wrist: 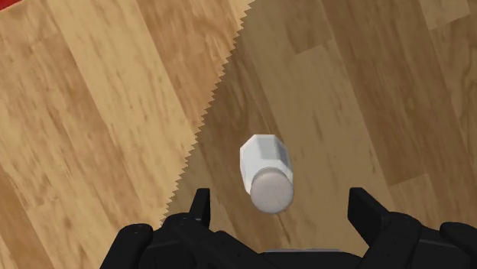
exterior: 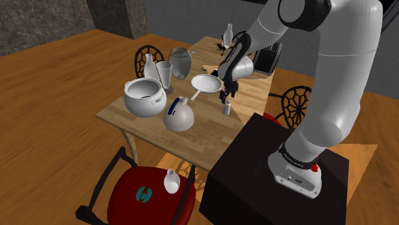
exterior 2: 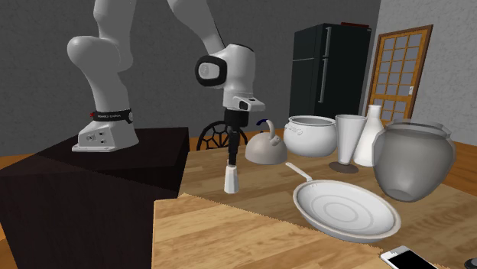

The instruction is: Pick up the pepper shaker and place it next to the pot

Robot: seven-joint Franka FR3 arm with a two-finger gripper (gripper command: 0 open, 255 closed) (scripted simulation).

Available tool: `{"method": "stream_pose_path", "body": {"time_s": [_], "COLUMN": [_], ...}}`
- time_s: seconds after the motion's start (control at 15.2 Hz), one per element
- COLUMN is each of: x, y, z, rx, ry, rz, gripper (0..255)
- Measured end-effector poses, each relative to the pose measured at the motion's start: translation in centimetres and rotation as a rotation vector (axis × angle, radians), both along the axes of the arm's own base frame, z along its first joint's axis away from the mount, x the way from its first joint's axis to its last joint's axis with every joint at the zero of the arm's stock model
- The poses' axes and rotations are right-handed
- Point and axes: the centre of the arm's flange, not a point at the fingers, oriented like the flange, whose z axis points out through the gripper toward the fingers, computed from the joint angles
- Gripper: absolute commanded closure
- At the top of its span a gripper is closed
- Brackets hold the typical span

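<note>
Wrist view: white pepper shaker point(wrist: 266, 172), faceted body, rounded cap, upright on the wooden surface point(wrist: 92, 115). Jaws hang apart above it.

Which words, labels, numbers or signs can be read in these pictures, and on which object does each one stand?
White lettering on the black band low on the arm: too small to read.
Teal emblem on the red chair seat: a sign with no legible letters.
Pepper shaker and pot: no text is visible on them.
</note>
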Motion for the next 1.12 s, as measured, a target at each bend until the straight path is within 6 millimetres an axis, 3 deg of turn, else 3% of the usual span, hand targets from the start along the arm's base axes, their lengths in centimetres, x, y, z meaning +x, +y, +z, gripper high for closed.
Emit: {"method": "stream_pose_path", "body": {"time_s": [0.4, 0.79, 0.86, 1.12], "x": [-0.2, -0.3, -0.3, -0.3], "y": [-0.2, -0.3, -0.3, -0.3], "z": [-3.1, -3.5, -3.5, -3.5], "rx": [0.0, 0.0, 0.0, 0.0], "ry": [0.001, 0.0, 0.0, 0.0], "rz": [-0.001, -0.001, -0.001, -0.001], "gripper": [0, 0, 255, 255]}}
